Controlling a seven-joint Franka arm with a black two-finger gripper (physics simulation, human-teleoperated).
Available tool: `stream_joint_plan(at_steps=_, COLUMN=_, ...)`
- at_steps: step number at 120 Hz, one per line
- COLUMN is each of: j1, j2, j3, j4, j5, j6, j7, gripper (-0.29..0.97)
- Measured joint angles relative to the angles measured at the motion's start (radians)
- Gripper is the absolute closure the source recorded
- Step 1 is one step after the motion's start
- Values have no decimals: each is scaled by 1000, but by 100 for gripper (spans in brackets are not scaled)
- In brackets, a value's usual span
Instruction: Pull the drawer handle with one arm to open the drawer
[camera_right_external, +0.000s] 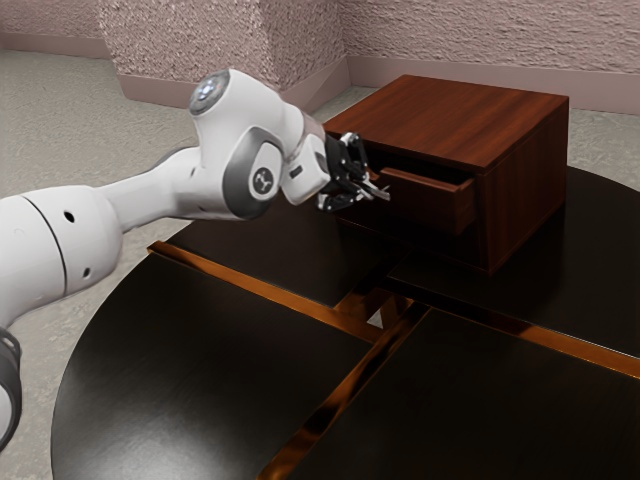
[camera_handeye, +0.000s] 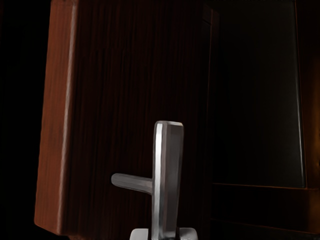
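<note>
Wooden drawer (camera_right_external: 430, 202) partly open, black hand (camera_right_external: 370, 186) gripping metal handle (camera_handeye: 167, 175), dark table (camera_right_external: 200, 380)

Cabinet (camera_right_external: 470, 120) on table (camera_right_external: 200, 380), toward exterior view's right, wall (camera_right_external: 200, 40) behind it. Drawer (camera_right_external: 430, 200) in cabinet's upper part, sticking partway out of front. Handle (camera_right_external: 378, 188) on drawer front, facing exterior view's left. My gripper (camera_right_external: 355, 180) just before drawer, handle between fingers.
</note>
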Motion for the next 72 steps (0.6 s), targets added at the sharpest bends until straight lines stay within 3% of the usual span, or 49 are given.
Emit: stream_joint_plan(at_steps=72, j1=8, j2=-37, j3=8, j4=-40, j5=-3, j6=-2, j7=-3, gripper=73)
